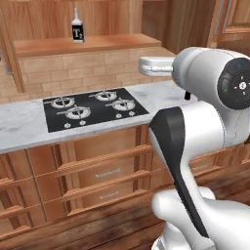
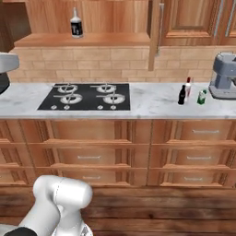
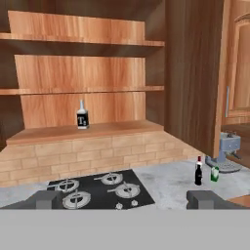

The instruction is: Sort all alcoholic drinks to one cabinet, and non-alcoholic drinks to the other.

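One "T" bottle stands shelved in the cabinet; claw released, empty.

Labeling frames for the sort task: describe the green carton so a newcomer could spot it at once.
Start at the grey coffee machine at the right end of the marble counter. Three small drinks stand just left of it; the green-and-white carton is the one nearest the machine. Its neighbours are bottles: a short all-black bottle and a slim white bottle with a red cap.
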